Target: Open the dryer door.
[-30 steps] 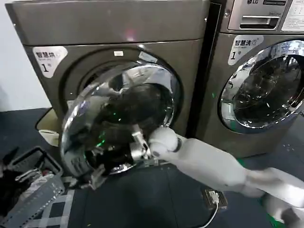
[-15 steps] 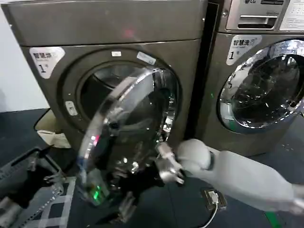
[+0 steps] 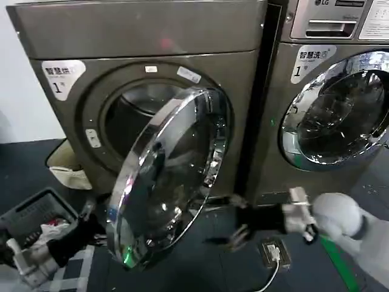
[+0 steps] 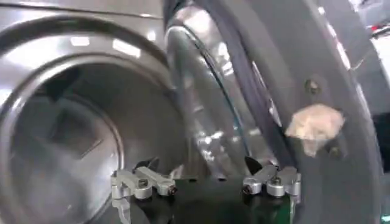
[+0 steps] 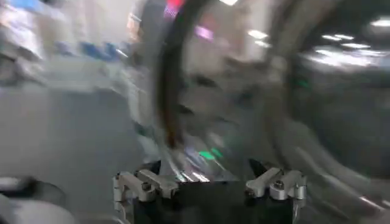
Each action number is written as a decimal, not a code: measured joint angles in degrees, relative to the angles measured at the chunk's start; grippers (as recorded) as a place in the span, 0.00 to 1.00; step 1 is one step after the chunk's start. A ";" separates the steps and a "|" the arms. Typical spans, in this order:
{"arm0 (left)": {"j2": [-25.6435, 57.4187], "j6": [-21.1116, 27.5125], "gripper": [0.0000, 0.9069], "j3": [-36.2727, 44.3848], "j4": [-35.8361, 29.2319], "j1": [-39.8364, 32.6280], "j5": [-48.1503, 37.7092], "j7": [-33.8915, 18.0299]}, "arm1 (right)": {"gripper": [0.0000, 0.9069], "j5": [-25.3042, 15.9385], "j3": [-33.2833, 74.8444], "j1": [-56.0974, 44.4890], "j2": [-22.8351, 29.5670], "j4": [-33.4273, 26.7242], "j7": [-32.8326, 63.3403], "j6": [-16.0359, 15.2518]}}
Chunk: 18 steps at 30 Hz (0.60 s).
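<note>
The dryer (image 3: 140,30) is the bronze-grey machine on the left. Its dryer door (image 3: 170,176), a chrome ring around dark glass, stands swung partly out and uncovers the drum opening (image 3: 130,121). My right gripper (image 3: 234,234) hangs low to the right of the door's bottom edge, open and apart from it. Low at the door's left edge sits my left gripper (image 3: 90,218). In the left wrist view the left gripper (image 4: 204,176) is open and empty, facing the door's rim (image 4: 207,103) and the drum (image 4: 61,140). The right wrist view has the right gripper (image 5: 207,176) open before the blurred door (image 5: 177,91).
The LG machine (image 3: 328,109) with its own chrome door stands to the right. A grey laundry basket (image 3: 36,216) holding clothes sits at the lower left, with a beige bag (image 3: 64,167) behind it. A small adapter with a white cable (image 3: 273,252) lies on the dark floor.
The door has swung further out from the dryer. My right gripper has left the door's lower edge and drawn back to the right. My left arm has moved in towards the door.
</note>
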 joint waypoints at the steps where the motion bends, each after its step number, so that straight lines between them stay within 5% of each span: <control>1: 0.79 -0.26 1.00 0.98 -0.22 -0.14 0.04 0.72 | 1.00 -0.27 2.72 -2.53 -1.64 0.26 0.01 0.20; 8: 4.54 -1.08 1.00 6.00 -2.66 -2.00 0.28 1.75 | 1.00 -7.75 25.00 -24.62 -11.47 -0.74 2.36 3.07; 18: 6.83 -0.73 1.00 13.40 -6.95 -7.22 0.65 1.53 | 1.00 -13.09 51.77 -50.32 -11.80 -7.04 6.21 2.12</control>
